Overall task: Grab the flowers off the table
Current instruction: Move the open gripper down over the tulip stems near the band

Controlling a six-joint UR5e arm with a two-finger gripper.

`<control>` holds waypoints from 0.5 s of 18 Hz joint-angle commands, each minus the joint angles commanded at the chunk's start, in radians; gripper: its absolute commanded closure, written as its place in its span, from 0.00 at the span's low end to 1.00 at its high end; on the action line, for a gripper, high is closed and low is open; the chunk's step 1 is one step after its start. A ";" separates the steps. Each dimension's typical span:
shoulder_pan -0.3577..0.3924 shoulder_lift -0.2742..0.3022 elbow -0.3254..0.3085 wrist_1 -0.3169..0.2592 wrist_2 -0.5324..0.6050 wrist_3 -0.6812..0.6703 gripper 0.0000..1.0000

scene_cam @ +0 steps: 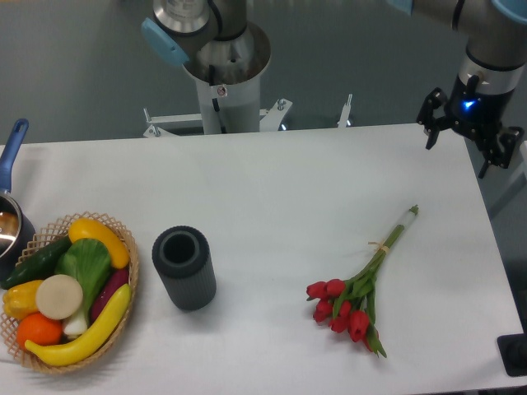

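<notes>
The flowers (pixel 356 290), a small bunch of red tulips with green leaves and tied green stems, lie flat on the white table (pixel 280 189) at the front right, pale stem ends pointing to the back right. My gripper (pixel 458 153) hangs at the far right, above the table's back right corner, well apart from the flowers. Its two black fingers are spread and nothing is between them.
A dark grey cylinder (pixel 184 267) stands upright left of the flowers. A wicker basket of colourful vegetables (pixel 66 292) sits at the front left. A pot with a blue handle (pixel 10 206) is at the left edge. The robot base (pixel 222 74) stands behind the table.
</notes>
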 joint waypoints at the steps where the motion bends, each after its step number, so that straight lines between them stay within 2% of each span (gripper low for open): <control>1: -0.002 0.000 -0.003 0.005 0.000 0.000 0.00; 4: -0.009 -0.005 -0.006 0.023 -0.009 -0.006 0.00; 6: -0.018 -0.009 -0.040 0.055 -0.015 -0.015 0.00; 9: -0.020 -0.002 -0.139 0.203 -0.015 -0.090 0.00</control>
